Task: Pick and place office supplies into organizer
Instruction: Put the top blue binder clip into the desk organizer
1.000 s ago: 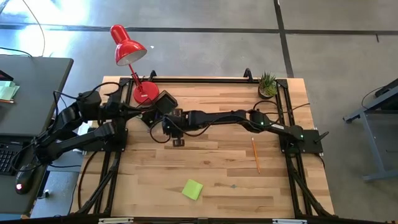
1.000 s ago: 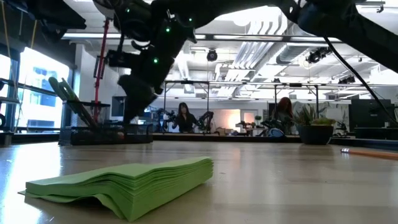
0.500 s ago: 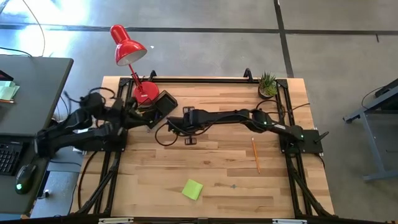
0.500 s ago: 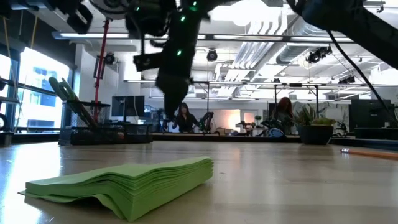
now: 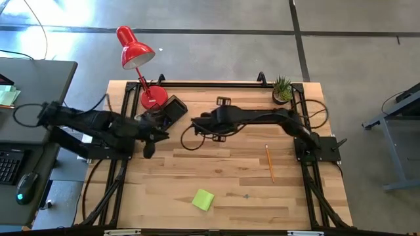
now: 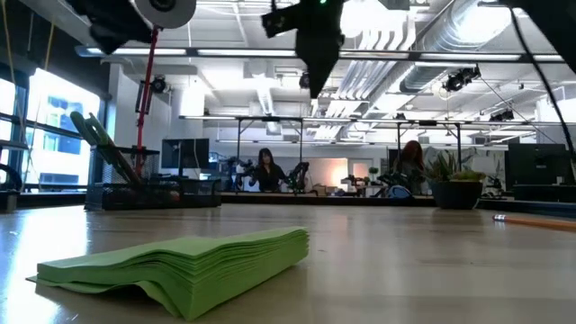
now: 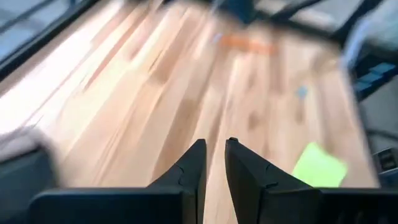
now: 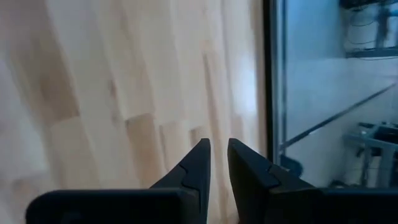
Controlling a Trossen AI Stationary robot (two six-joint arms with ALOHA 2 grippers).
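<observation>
The black organizer (image 5: 173,108) stands at the far left of the table beside the lamp's base; in the low view the organizer (image 6: 153,194) has green scissors (image 6: 101,147) leaning out of it. A lime sticky-note pad (image 5: 203,199) (image 6: 180,264) (image 7: 318,164) lies flat near the front edge. An orange pencil (image 5: 269,163) (image 6: 536,219) lies at the right. My left gripper (image 5: 149,149) (image 7: 215,152) hangs shut just in front of the organizer, holding nothing. My right gripper (image 5: 195,124) (image 6: 321,83) (image 8: 218,152) is raised above mid-table, shut and holding nothing.
A red desk lamp (image 5: 134,52) and a small potted plant (image 5: 282,90) stand along the far edge. Black frame rails (image 5: 197,84) border the table. Bare wood lies between the pad and the organizer. People sit far off in the room behind.
My right gripper has risen and drawn back toward the table's right edge, away from the organizer. My left gripper has swung from beside the lamp's base toward the near edge, out over the table in front of the organizer. The pad and the pencil have stayed put.
</observation>
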